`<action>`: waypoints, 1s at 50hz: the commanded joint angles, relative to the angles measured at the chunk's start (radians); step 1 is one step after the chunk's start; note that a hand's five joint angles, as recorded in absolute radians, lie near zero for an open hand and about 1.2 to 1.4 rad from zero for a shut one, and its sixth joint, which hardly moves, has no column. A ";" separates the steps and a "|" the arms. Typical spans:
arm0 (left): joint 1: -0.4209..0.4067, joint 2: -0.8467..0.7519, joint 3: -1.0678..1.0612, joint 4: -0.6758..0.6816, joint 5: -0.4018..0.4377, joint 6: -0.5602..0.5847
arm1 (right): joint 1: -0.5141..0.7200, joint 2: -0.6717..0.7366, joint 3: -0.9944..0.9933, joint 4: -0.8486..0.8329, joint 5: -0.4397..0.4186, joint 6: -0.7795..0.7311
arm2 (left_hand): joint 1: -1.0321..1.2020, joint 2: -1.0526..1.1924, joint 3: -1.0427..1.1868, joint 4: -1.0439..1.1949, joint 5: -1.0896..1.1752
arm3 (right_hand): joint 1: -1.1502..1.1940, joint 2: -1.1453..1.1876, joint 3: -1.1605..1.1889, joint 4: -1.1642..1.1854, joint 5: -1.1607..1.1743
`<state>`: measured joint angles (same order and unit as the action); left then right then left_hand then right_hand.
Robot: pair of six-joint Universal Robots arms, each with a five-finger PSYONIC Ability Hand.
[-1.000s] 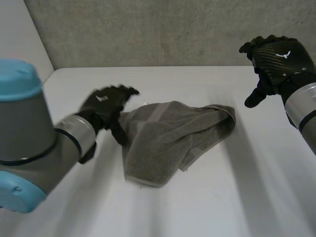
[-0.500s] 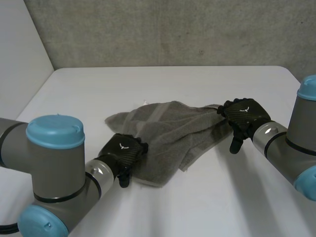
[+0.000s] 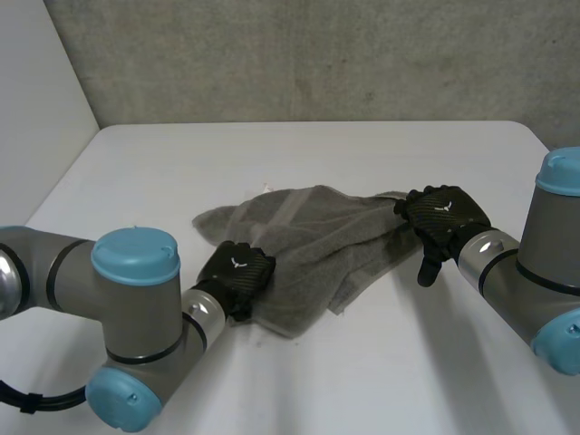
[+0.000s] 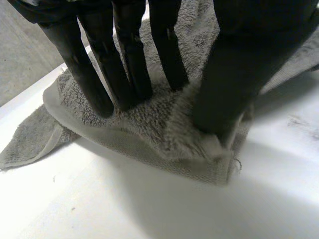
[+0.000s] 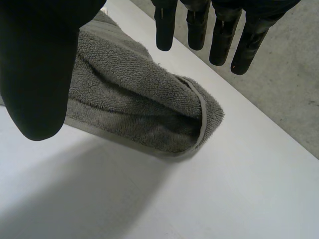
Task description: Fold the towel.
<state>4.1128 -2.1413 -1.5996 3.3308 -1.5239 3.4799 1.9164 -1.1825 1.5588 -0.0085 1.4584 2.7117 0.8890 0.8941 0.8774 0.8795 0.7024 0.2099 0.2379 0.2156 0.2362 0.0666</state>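
Grey towel (image 3: 313,243) unmoved, left hand (image 3: 237,270) now pressing it.

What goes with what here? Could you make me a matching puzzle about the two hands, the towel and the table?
Things:
1. left hand
2. right hand
3. towel
4. table

States:
A. white, under everything
B. fingers straight, over the towel's folded end
C. grey, rumpled, mid-table
D. fingers and thumb pressing on the towel's near edge

Pairs: 1-D, 2-B, 3-C, 4-A
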 commanded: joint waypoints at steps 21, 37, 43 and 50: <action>-0.003 0.385 0.136 0.068 -0.047 -0.090 | 0.001 -0.040 -0.088 0.295 -0.053 0.148 | 0.507 0.502 0.519 0.517 0.519 | 0.098 0.070 0.092 0.071 0.066; -0.065 0.532 0.222 0.070 -0.088 -0.091 | 0.003 -0.052 0.026 0.328 -0.289 0.143 | 0.507 0.502 0.519 0.517 0.519 | 0.072 0.044 0.066 0.046 0.041; -0.091 0.561 0.231 0.072 -0.091 -0.091 | 0.039 0.070 -0.025 0.167 -0.248 0.212 | 0.507 0.502 0.519 0.517 0.519 | -0.035 -0.063 -0.041 -0.062 -0.067; -0.101 0.613 0.239 0.075 -0.113 -0.091 | 0.079 0.217 -0.254 0.140 -0.141 0.203 | 0.507 0.502 0.519 0.517 0.519 | -0.035 -0.063 -0.041 -0.062 -0.067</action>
<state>4.0160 -1.5628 -1.3642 3.4029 -1.6231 3.3886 1.9737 -1.0842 1.4980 0.1513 1.2257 2.9215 1.1815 1.2147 1.2156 1.2175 1.0314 0.2152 0.2323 0.2159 0.2343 0.0717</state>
